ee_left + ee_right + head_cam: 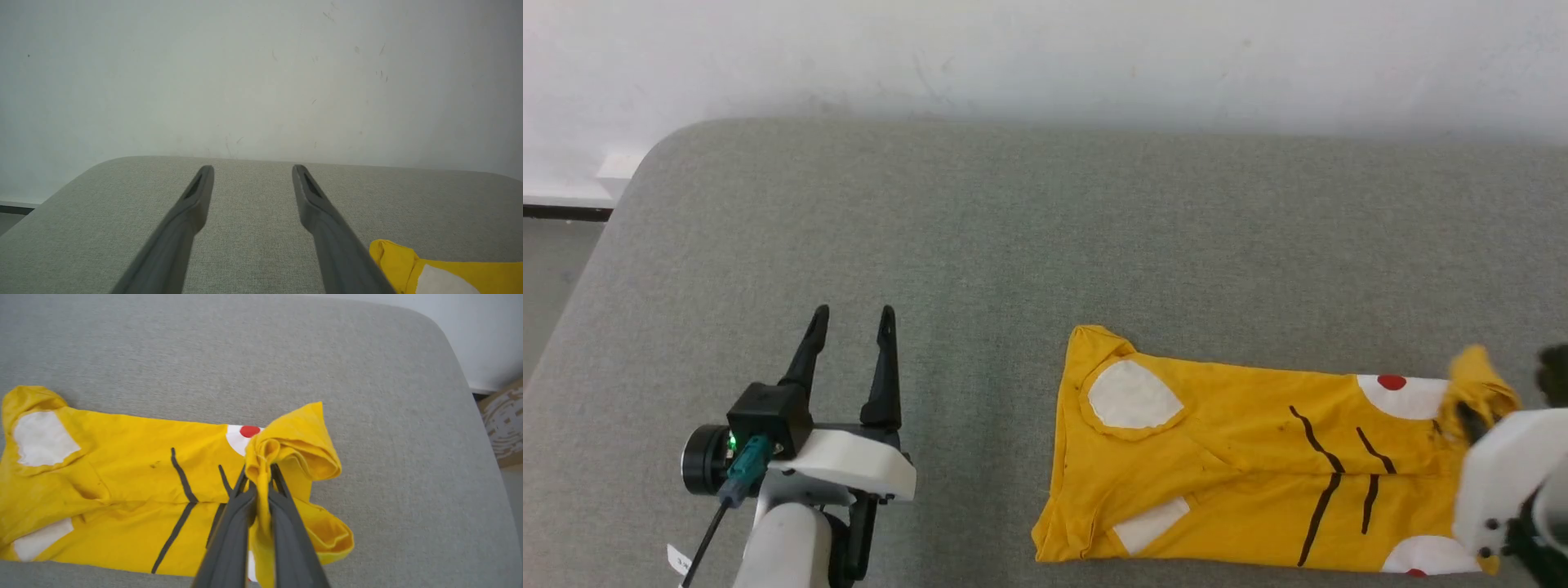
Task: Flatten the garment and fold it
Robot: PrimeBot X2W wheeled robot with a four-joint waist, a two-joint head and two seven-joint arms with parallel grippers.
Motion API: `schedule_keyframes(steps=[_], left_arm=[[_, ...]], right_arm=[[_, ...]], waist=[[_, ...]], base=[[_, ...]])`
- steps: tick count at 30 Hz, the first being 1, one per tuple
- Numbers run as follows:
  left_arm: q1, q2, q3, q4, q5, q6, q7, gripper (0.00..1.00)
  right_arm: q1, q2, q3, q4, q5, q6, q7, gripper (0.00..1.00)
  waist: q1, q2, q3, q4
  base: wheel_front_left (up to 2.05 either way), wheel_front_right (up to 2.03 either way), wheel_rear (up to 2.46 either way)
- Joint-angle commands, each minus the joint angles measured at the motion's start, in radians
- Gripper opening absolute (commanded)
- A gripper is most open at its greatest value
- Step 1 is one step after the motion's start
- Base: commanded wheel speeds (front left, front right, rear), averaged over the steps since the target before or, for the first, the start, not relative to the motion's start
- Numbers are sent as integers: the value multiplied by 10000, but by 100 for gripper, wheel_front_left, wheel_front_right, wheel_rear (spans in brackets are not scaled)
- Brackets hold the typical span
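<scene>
Grey fabric-covered worktop (1013, 229) w/ rounded corners, pale wall (1045, 57) behind. Garment (1241, 474) lies on the worktop's near right part as a long strip, seemingly doubled lengthwise, printed side up. Right claw (260, 470) is clamped on the strip's right end, w/ a bunched wad of yellow cloth pinched btwn its fingers & raised off the surface. Left claw (854, 310) hovers well apart to the left, fingers spread wide, nothing in them.

Step in hand, as I judge it: folding the right end over toward the left end. To do it well, carry the pinched end low & straight along the strip, no twist, so the edges line up. The grip holds a wad, not a clean edge, so the layer will prob. land rumpled; smooth it out once it is down. Left claw could pin the far end so the thin cloth doesn't drag.

Count: 1 garment; 2 claws; in head view 4 white patches, 4 black strokes, 2 red marks; 1 brown box (504, 424), prob. cardboard, beside the worktop's corner
</scene>
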Motion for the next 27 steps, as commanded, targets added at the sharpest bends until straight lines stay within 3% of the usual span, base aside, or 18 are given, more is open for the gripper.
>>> schedule_keyframes(steps=[1,5,9,16,27], left_arm=[[133,-44,10,49,51,-46,-47,100],[62,-55,-26,94,70,-67,-47,100],[-24,-64,-88,127,89,-89,-47,100],[-206,-76,-170,79,54,-110,-47,100],[-403,-85,-283,55,-68,-33,-47,100]], right_arm=[[112,-73,461,-575,60,-15,288,0],[-108,-233,2125,-1640,82,-15,793,0],[-722,-398,3762,-1424,-36,-15,739,0],[-1902,112,5736,610,174,-15,-135,0],[-3557,611,7365,4419,897,-15,-1461,0]], waist=[[0,0,37,27],[0,0,108,75],[0,0,167,192],[0,0,405,482],[0,0,866,784]], base=[[0,0,0],[0,0,0],[0,0,0],[0,0,0],[0,0,0]])
